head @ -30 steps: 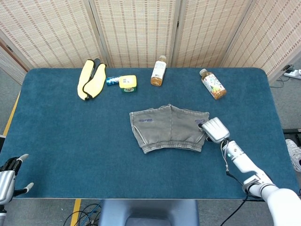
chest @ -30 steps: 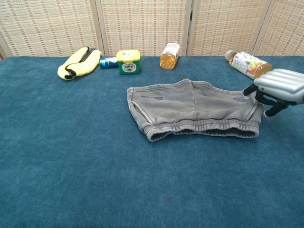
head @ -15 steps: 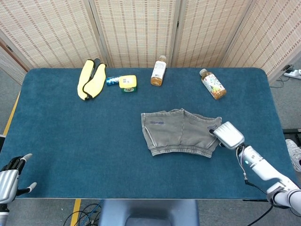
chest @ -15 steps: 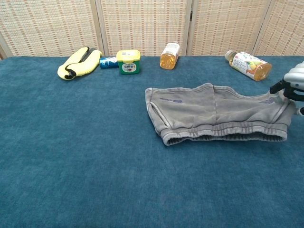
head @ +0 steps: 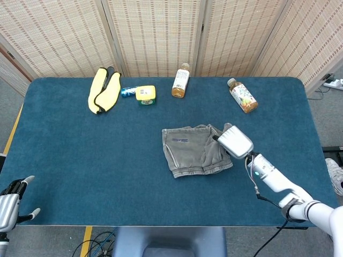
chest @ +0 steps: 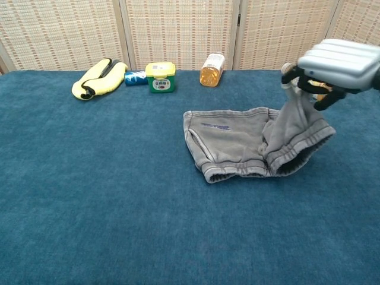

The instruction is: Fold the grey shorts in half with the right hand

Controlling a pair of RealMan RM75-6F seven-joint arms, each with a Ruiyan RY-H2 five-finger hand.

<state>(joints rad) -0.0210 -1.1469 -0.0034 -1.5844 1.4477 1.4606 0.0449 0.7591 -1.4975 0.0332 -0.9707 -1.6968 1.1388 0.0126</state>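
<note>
The grey shorts [head: 190, 150] [chest: 237, 142] lie near the middle of the blue table, their left half flat. My right hand [head: 233, 142] [chest: 338, 62] grips the shorts' right edge and holds it lifted off the table, so that half hangs in a fold beneath the fingers. My left hand [head: 9, 202] sits off the table's front left corner with its fingers apart and nothing in them; the chest view does not show it.
Along the back edge lie a yellow cloth [head: 103, 89] [chest: 98, 78], a small blue item [head: 127, 92], a yellow-lidded tub [head: 145, 95] [chest: 160, 77], an amber bottle [head: 180, 81] [chest: 211, 69] and a juice bottle [head: 243, 96]. Woven screens stand behind the table.
My right hand has lifted the shorts' right edge and carried it left over the garment. Before that it dragged the shorts a little to the right. The left hand stayed put.
</note>
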